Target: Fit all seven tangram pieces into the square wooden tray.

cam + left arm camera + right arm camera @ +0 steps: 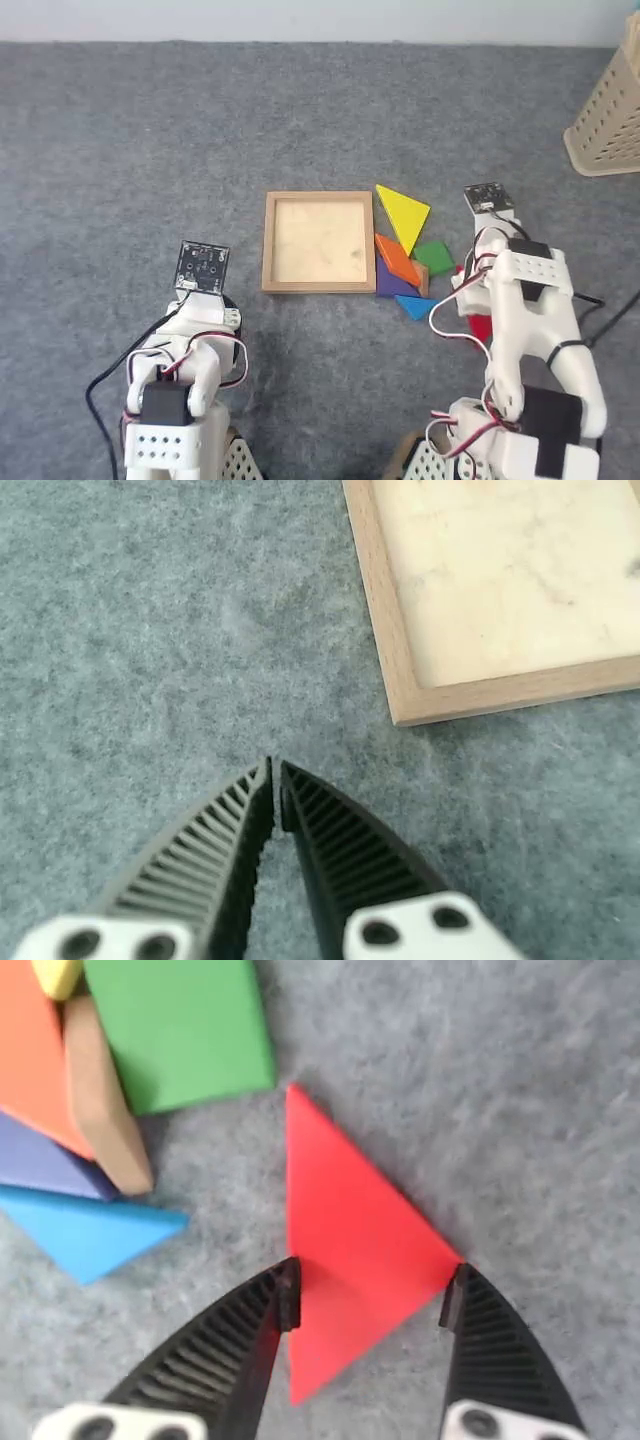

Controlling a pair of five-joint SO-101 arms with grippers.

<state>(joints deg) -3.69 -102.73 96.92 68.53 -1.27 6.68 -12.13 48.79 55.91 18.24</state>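
While the wooden tray [269,242] sits mid-table in the high view, the pieces cluster on the carpet [130,150] just right of it: yellow triangle [402,215], orange piece [397,260], green piece [434,257], blue triangle [416,306]. Left wrist view: left gripper [275,770] closed on nothing, over carpet near a tray corner. Right wrist view: right gripper [370,1295] spread wide, tips straddling the red triangle [350,1230], which lies flat beside the green piece.

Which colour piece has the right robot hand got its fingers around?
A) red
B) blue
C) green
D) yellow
A: the right hand is open, with one finger on each side of the red triangle, which lies flat on the carpet.
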